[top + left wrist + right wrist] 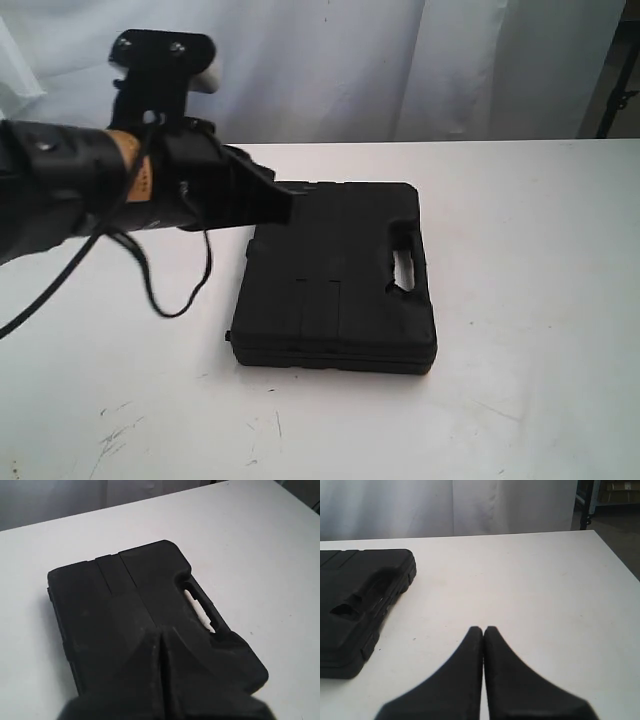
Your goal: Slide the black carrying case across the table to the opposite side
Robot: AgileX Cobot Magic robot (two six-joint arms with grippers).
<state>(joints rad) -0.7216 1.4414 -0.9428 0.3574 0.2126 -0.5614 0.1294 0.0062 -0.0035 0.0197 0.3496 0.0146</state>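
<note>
Presently, the black carrying case (335,275) is found lying flat and closed on the white tabletop (540,330), near the middle of the exterior view, with its handle cutout (405,268) turned toward the right of that view. The left end effector (286,203) is extended in from the left of the exterior view, and its tip is held in the air well above the case, overlapping the far left corner of the lid in that view. In the left wrist view its fingers (190,690) are shown pressed together with no gap and nothing pinched; the tip is seen against the lid, but is not in contact with it. A black cable (170,305) is hung in a loop below the left arm. The right end effector (483,630) is shown only in the right wrist view, where its fingers (520,680) are likewise pressed together on nothing and are held above bare tabletop, apart from the case, on its handle side. Dark scuff marks (115,435) are noted on the near left part of the tabletop. A white curtain (400,60) is hung behind the far edge.
</note>
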